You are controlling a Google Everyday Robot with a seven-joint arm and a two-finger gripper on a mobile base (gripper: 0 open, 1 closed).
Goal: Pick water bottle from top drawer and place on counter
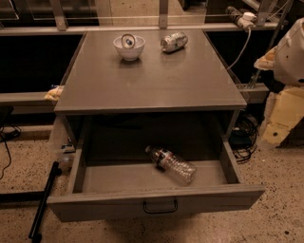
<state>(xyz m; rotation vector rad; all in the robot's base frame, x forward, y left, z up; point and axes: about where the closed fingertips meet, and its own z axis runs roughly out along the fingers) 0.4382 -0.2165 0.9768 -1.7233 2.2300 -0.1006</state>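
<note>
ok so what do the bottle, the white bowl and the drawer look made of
The water bottle looks like clear, glossy plastic: the drawer floor shows through its ribbed wall. The white bowl is smooth and slightly shiny, probably ceramic, possibly plastic. The top drawer has thin flat grey panels with a matte finish, likely painted metal. The claw is in view at the right edge.

The floor is pale speckled stone under dim, warm light. A black rod lies on it at the lower left, and dark cables coil at the right. Metal rails cross the top of the frame. Yellowish gripper fingers stand open at the right edge. The gripper is inside the frame.
</note>
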